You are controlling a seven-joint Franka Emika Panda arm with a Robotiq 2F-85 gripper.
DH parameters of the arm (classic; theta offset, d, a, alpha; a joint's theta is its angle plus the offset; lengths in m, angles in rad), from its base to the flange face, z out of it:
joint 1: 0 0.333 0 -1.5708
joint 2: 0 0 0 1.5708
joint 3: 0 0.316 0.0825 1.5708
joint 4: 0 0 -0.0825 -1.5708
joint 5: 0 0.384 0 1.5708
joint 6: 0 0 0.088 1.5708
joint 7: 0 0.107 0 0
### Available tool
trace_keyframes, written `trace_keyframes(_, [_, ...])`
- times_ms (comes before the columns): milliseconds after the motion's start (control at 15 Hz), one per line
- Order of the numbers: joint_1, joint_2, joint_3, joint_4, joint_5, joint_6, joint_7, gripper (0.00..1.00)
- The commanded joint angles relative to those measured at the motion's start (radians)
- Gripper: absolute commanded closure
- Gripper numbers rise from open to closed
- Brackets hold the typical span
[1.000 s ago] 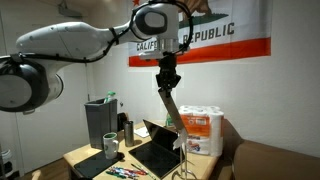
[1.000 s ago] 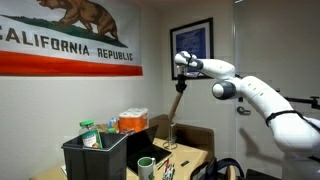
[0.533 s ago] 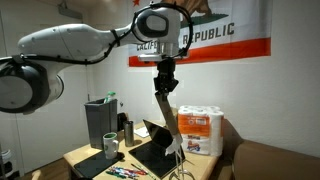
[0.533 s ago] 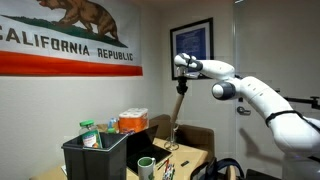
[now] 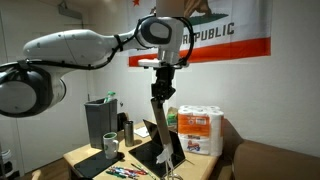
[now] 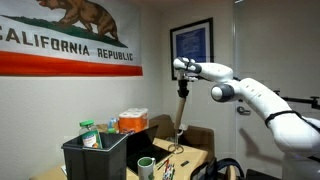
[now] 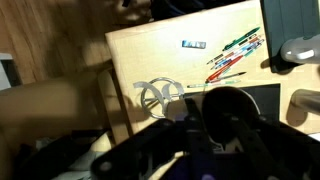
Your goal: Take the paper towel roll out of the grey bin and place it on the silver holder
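White robot arm carries a black gripper clamped on a long slim tan object — tilted, hanging over the wire stand beside the open black laptop. Tall dark grey rectangular bin — well apart.

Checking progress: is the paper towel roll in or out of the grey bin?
Out. The brown roll hangs from the gripper, held at its top end, well to the side of the grey bin and not touching it.

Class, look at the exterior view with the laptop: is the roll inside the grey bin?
No, the roll hangs in the air from the gripper, well to the side of the grey bin.
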State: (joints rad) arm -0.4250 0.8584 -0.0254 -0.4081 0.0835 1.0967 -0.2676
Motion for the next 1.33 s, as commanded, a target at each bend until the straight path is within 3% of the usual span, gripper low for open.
trace_keyframes(0, [0.004,-0.025,-0.010,-0.062,-0.012,-0.015,0.020,0.96])
trace_keyframes(67, [0.002,0.049,-0.008,0.067,-0.012,-0.076,0.026,0.96])
trace_keyframes(133, [0.005,-0.019,-0.012,-0.061,-0.014,-0.028,0.020,0.96])
trace_keyframes(200, [0.006,-0.015,-0.013,-0.060,-0.016,-0.030,0.019,0.96])
trace_keyframes(267, [0.003,0.057,-0.011,0.067,-0.017,-0.088,0.024,0.96])
trace_keyframes(333, [0.004,0.060,-0.011,0.071,-0.018,-0.095,0.023,0.96])
trace_keyframes(400, [0.006,-0.008,-0.013,-0.053,-0.018,-0.042,0.014,0.96])
trace_keyframes(467, [0.007,-0.007,-0.015,-0.052,-0.020,-0.043,0.018,0.68])
trace_keyframes(533, [0.007,-0.007,-0.016,-0.052,-0.021,-0.045,0.018,0.67])
trace_keyframes(667, [0.006,-0.009,-0.019,-0.053,-0.021,-0.045,0.020,0.54])
trace_keyframes(1133, [0.017,-0.032,-0.027,-0.046,-0.020,-0.051,0.018,0.02])
trace_keyframes(1267, [0.022,-0.043,-0.026,-0.043,-0.021,-0.051,0.013,0.00])
